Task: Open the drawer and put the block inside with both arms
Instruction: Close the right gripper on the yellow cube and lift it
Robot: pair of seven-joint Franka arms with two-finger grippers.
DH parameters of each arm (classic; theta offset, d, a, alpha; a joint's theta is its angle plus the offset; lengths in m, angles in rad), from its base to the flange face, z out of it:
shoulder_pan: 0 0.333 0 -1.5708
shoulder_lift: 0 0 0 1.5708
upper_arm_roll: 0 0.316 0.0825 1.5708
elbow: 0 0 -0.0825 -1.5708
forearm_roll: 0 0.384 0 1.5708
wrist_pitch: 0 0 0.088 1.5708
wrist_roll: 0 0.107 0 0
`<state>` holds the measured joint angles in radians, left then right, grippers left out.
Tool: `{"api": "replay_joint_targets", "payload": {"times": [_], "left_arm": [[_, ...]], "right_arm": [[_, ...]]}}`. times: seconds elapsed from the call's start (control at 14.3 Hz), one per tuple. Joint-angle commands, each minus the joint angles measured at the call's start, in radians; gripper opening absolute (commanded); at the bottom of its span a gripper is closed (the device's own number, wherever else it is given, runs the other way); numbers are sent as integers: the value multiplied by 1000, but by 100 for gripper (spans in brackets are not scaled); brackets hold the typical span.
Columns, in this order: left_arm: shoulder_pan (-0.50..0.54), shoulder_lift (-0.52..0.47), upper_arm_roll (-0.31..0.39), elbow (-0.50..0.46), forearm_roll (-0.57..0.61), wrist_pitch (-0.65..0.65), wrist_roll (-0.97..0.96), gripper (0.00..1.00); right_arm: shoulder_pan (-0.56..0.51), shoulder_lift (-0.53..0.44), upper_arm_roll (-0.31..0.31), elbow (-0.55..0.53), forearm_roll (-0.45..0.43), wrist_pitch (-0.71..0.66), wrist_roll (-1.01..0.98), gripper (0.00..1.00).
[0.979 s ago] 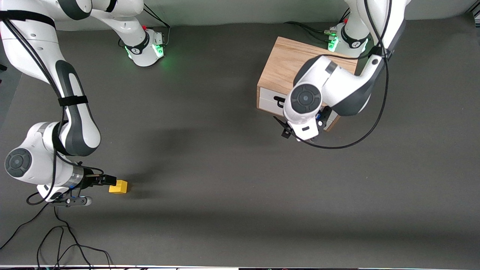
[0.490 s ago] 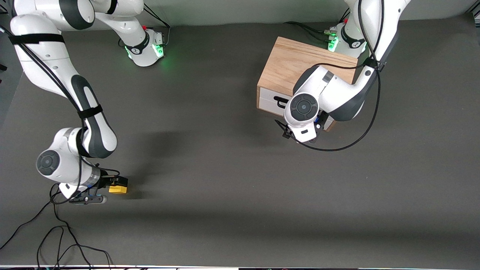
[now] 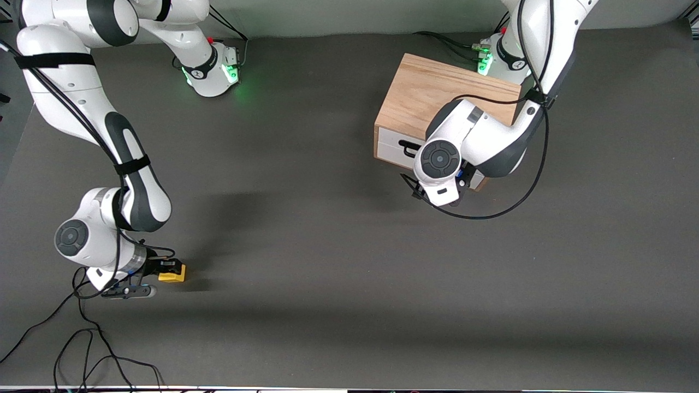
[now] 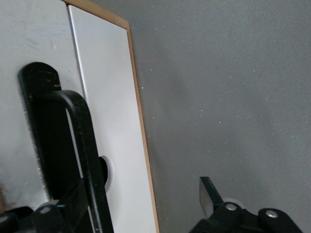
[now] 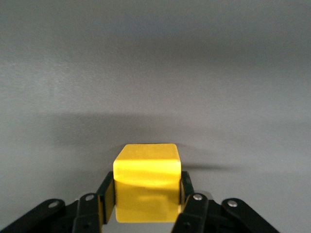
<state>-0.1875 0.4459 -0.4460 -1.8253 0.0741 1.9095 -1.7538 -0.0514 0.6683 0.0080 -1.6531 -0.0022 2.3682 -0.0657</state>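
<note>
My right gripper (image 3: 170, 267) is down at the worktop (image 3: 327, 284) toward the right arm's end, fingers (image 5: 108, 194) clamped on both sides of the yellow block (image 5: 147, 180). Block (image 3: 172, 273) sits on the worktop, well apart from the cabinet (image 3: 431, 98). The right wrist view shows the pads squarely on two flat faces and the cube centred between them, so the hold looks good. Judgement: lift straight up first, no dragging, and keep the cube level so it doesn't twist in the pads.

My left gripper (image 3: 437, 191) is at the drawer (image 3: 401, 150) front, low, just before the white panel. Left wrist view: one finger (image 4: 46, 145) lies flat by the black wire handle (image 4: 85, 160), the other finger (image 4: 210, 196) stands wide off, so it is open with the handle between. Drawer looks not yet pulled out. Judgement: close fully on the bar before pulling and pull straight out along the drawer's axis, or the light cabinet may skid. Carry the block over only once the drawer gapes.
</note>
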Motion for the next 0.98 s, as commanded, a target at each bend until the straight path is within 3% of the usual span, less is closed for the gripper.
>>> {"api": "replay_joint_targets", "payload": {"times": [0.0,0.49,0.7,0.91], "left_arm": [[0,-1,0,1,15,19,8,100],[-6,31,0,84,50,20,4,100],[-10,82,0,161,59,20,-1,100],[-13,108,0,178,79,19,-10,100]], "right_arm": [[-16,-82,4,10,-7,-104,-25,0],[1,-271,17,107,-4,-473,-26,0],[16,-349,18,111,-1,-549,-22,0],[22,-410,18,151,5,-631,-13,0]]}}
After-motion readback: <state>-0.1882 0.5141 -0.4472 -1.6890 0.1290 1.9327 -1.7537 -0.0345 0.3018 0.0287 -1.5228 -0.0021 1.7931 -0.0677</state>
